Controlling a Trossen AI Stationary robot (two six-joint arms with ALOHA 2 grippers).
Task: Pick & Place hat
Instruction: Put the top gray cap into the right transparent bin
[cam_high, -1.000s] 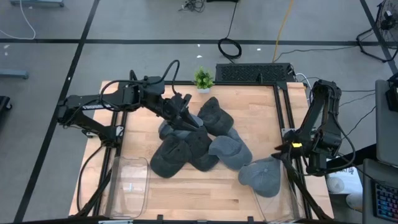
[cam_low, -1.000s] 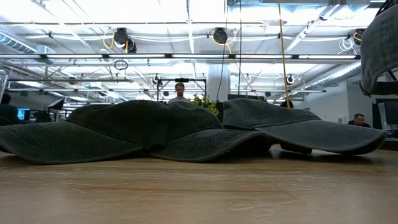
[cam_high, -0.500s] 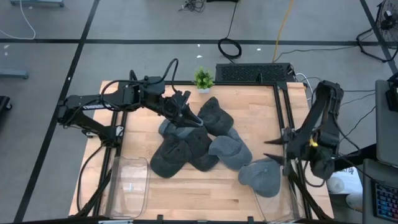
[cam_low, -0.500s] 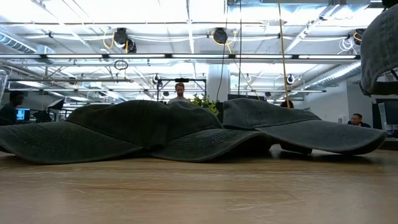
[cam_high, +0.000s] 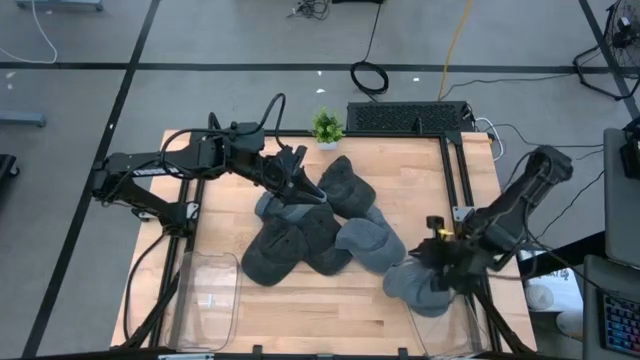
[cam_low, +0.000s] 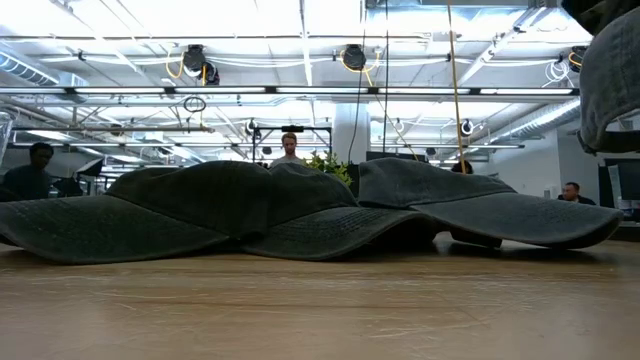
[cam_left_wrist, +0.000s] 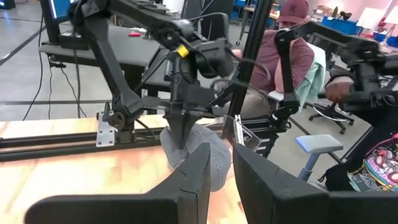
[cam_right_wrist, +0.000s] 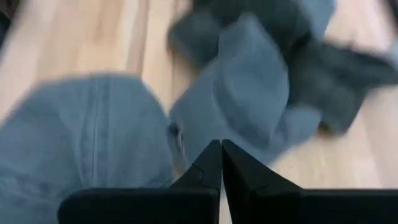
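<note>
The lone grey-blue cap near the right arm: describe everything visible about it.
The grey-blue fabric cap looks soft, faded and stitched in panels, paler than the dark caps heaped mid-table. It lies apart from that pile at the near right part of the wooden table, partly over the clear plastic bin. The right gripper, fingers shut, is at its crown; contact cannot be told.

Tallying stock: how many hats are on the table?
6 visible: five overlapping in the central pile, one lighter hat apart near the front right corner. Others may be hidden underneath.
</note>
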